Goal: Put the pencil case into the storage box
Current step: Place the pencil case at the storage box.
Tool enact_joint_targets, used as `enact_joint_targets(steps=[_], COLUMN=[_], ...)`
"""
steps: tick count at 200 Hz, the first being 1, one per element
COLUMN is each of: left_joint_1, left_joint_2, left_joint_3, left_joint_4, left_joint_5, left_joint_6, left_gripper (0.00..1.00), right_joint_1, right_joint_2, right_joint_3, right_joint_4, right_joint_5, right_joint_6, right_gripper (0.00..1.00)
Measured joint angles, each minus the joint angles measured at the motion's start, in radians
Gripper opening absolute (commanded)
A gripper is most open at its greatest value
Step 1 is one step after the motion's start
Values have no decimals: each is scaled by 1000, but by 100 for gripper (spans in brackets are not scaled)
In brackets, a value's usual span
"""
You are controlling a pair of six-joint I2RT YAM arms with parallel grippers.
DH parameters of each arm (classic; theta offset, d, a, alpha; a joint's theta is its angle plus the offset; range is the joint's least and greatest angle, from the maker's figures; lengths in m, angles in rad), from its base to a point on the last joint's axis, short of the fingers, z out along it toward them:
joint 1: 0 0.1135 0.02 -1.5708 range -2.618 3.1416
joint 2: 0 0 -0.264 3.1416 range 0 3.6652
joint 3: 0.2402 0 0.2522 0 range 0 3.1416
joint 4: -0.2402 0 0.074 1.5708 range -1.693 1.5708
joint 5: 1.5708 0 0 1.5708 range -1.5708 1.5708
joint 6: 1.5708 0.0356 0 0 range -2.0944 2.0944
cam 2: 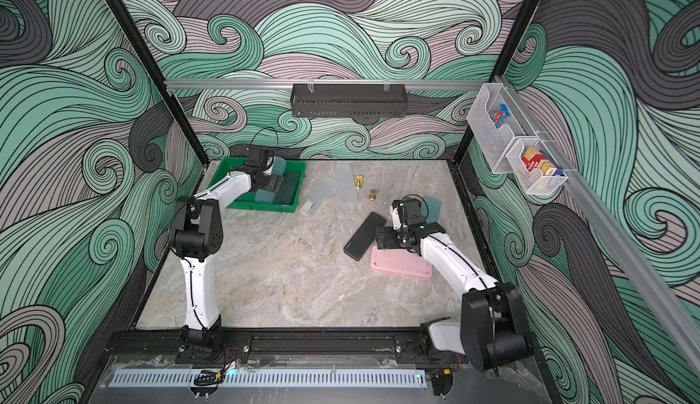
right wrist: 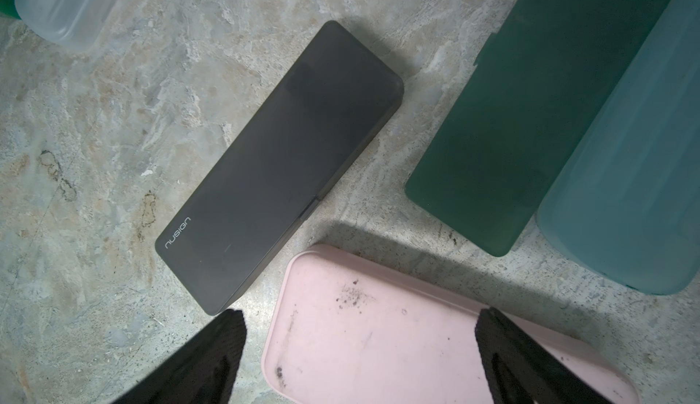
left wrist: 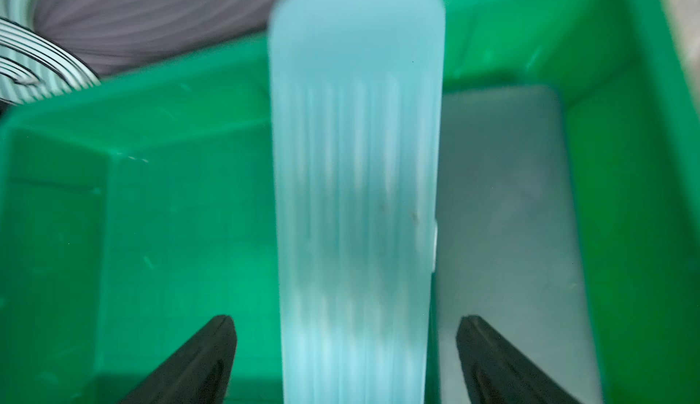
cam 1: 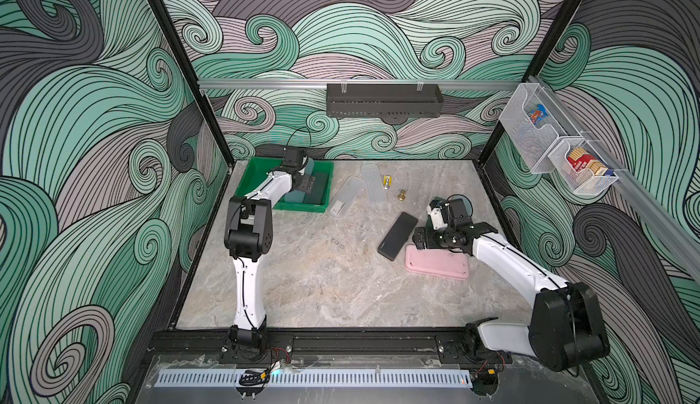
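Note:
The green storage box (cam 1: 261, 178) sits at the table's back left. My left gripper (cam 1: 305, 184) hangs over it, open. A light blue pencil case (left wrist: 356, 193) lies lengthwise between the fingers, blurred, with a gap on each side; its far end reaches the box's back rim. A dark case (left wrist: 500, 212) lies in the box beside it. At the right, my right gripper (cam 1: 420, 241) is open just above one end of a pink pencil case (right wrist: 378, 337), touching nothing. A black pencil case (right wrist: 280, 163) lies next to it.
Two clear cases (cam 1: 346, 195) (cam 1: 373, 182), a small yellow item (cam 1: 387, 182) and a brass piece (cam 1: 400, 195) lie mid-table. A dark green case (right wrist: 530, 118) and a teal one (right wrist: 636, 178) lie past the right wrist. A black trough (cam 1: 382, 99) and wire baskets (cam 1: 530, 133) hang on the walls.

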Motion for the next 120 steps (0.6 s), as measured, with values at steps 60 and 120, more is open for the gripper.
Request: enact_joint_targets(steps=[60, 120], left_joint_1=[0, 0], left_joint_2=[103, 313], left_joint_3=[263, 476], left_joint_4=[64, 84], left_joint_5=[-4, -23], left_joint_6=[-63, -82], left_gripper=[94, 94], right_joint_1=[1, 6], right_joint_2=[7, 35], right_joint_3=[0, 0], right_joint_4=[2, 13], right_joint_5=[0, 0], right_joint_6=[-4, -8], right_gripper=[99, 99])
